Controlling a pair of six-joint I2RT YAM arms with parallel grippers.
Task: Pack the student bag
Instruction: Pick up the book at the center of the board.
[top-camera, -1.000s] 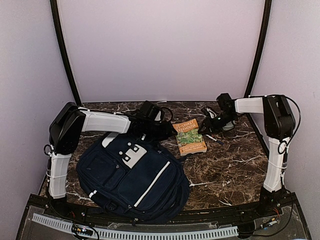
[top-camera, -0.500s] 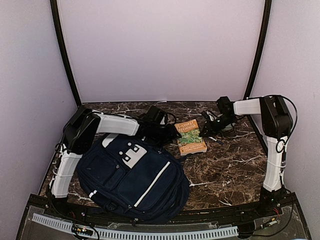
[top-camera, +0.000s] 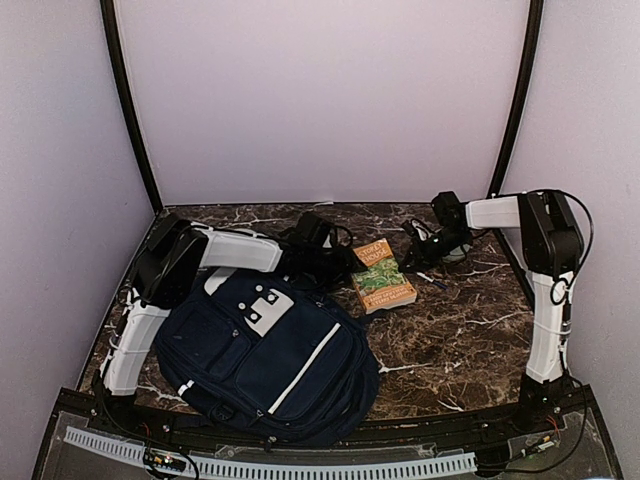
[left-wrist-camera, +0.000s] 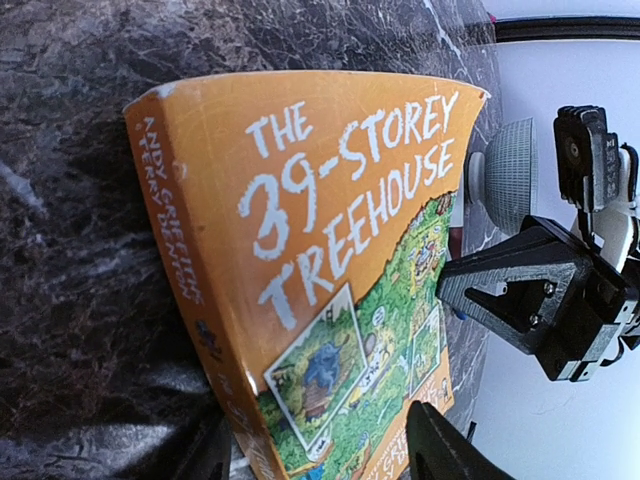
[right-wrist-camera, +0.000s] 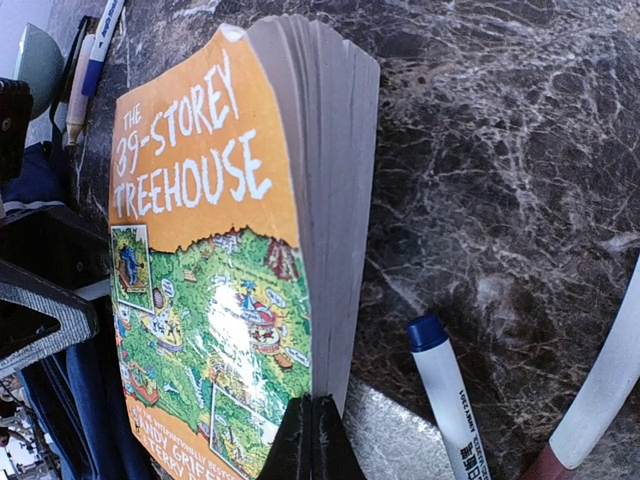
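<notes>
the student bag (top-camera: 262, 355) lies flat on the near left part of the marble table (top-camera: 455, 330), in front of the left arm's base, and its near end reaches the front edge of the table. it is a large bag of navy blue fabric, front side up. its top end points to the far left, under the left forearm. near that top end sits a white slotted patch (top-camera: 266, 306). a long white stripe (top-camera: 305, 366) runs slantwise down the right half of the front, and a short white stripe shows at the near left corner. on the left half there are front pockets, sewn one beside the other. dark straps come out at the far right corner. whether the main opening is zipped, i cannot tell.

just beside that far right corner lies an orange and green book (top-camera: 383, 277), "the 39-storey treehouse", with the cover up. the left gripper (left-wrist-camera: 320, 430) has its jaws spread wide, one finger at the spine side of the book and one over the front cover. whether the pads touch it, i cannot tell. the right gripper (right-wrist-camera: 310, 435) has its fingers pressed together, and their tip is at the page edge of the book, partway along that edge. it is not clear if the thin cover is caught between them. a white pen (right-wrist-camera: 445, 405) with a blue cap lies on the table near this gripper.
</notes>
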